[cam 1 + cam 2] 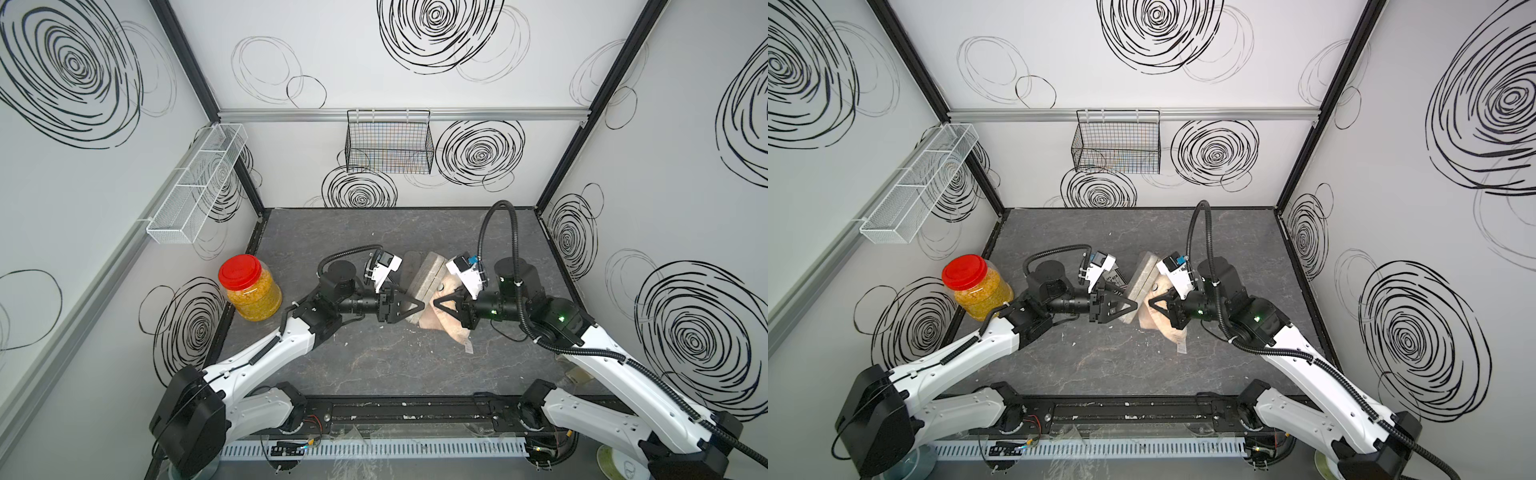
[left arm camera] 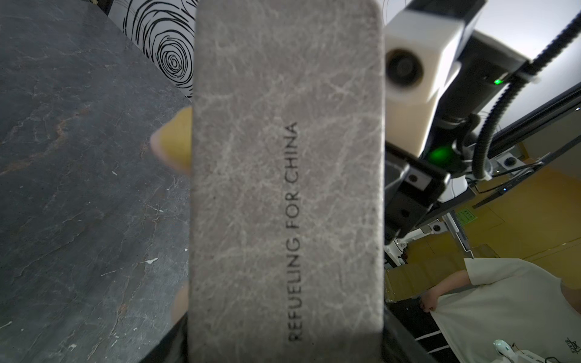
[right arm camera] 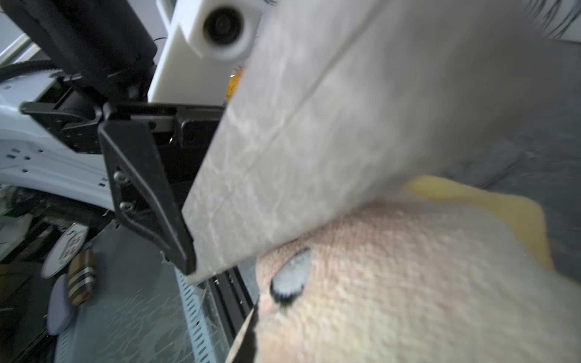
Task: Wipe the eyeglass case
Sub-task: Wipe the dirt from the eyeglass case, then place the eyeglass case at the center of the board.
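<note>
The eyeglass case [image 1: 424, 276] is a grey, marbled, flat box printed "REFUELING FOR CHINA" [image 2: 283, 157]. It is held up off the table, tilted on edge, in the middle in both top views [image 1: 1144, 276]. My left gripper [image 1: 420, 306] is shut on its near end; one left finger [image 3: 151, 195] lies along the case edge. My right gripper [image 1: 435, 303] is shut on a beige-pink cloth [image 1: 444, 322] with a yellow rim [image 3: 408, 283]. The cloth is pressed against the case's right-hand face [image 3: 345, 125]. A corner of the cloth [image 2: 176, 141] pokes out past the case.
A clear jar with a red lid [image 1: 249, 286] stands at the table's left edge. A black wire basket [image 1: 388, 143] hangs on the back wall and a white mesh shelf [image 1: 195, 187] on the left wall. The arms' base rail [image 1: 415, 411] runs along the front.
</note>
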Available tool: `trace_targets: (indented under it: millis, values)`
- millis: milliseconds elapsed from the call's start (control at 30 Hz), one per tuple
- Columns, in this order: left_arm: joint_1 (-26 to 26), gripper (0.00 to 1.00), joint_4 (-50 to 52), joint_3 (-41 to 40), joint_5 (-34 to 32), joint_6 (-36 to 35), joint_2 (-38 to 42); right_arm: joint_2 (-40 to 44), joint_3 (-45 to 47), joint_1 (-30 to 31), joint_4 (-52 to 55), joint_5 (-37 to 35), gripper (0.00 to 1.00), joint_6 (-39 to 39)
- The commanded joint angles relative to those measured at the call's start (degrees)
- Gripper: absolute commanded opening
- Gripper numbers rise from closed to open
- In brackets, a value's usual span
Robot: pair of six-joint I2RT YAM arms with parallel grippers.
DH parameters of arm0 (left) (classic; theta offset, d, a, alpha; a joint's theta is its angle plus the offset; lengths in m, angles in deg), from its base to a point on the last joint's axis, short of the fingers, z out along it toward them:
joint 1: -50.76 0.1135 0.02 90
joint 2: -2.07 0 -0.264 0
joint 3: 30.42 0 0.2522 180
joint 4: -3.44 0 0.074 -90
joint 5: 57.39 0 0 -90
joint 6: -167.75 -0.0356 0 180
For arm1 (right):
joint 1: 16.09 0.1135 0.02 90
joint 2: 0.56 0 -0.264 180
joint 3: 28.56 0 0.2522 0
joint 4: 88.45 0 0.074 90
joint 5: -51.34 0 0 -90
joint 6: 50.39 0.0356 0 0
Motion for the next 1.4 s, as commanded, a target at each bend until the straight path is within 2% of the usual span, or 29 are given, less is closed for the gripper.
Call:
trace_targets:
  millis: [0,100,300,367,433,500,567,733,900,1167,1367]
  values:
    - [-0.4,0.68,4.1,3.2,2.6,-5.2,0.3,0.0,-5.6,0.2,1.6,-15.2,0.03,-4.9]
    - [-0.9,0.68,5.2,3.2,3.1,-5.9,0.1,-1.2,-7.2,0.1,2.4,-17.6,0.03,-6.3]
    - [-1.0,0.67,4.5,3.1,1.3,-6.1,0.6,-2.4,-3.3,2.8,0.2,-7.8,0.04,-4.3]
    - [-0.6,0.67,4.5,2.8,0.2,-6.0,0.8,-2.1,-1.1,3.8,-1.2,-10.0,0.04,-2.9]
    - [-0.1,0.67,5.1,1.9,-1.8,-6.2,1.4,-0.9,1.5,3.5,-3.2,-15.9,0.02,-1.2]
    - [0.6,0.66,10.2,1.4,-6.5,-8.7,2.1,1.1,3.4,3.1,-5.3,-21.8,0.02,1.5]
    - [1.6,0.66,16.5,0.5,-14.7,-10.7,2.9,3.5,5.3,1.6,-8.0,-23.1,0.03,2.0]
    - [4.5,0.65,27.9,-1.7,-35.0,-10.1,4.5,5.5,8.2,-2.6,-10.1,-21.1,0.03,2.9]
    - [6.5,0.65,36.9,-1.4,-53.8,-8.8,4.1,6.2,11.9,-3.3,-12.7,-19.4,0.03,3.5]
    - [15.0,0.65,39.5,-2.3,-61.6,-9.3,-3.9,9.7,15.8,-3.3,-15.6,-17.6,0.03,4.4]
    - [15.3,0.67,39.1,-0.4,-62.7,-10.9,-10.9,11.3,16.5,-3.6,-14.8,-17.2,0.03,4.0]
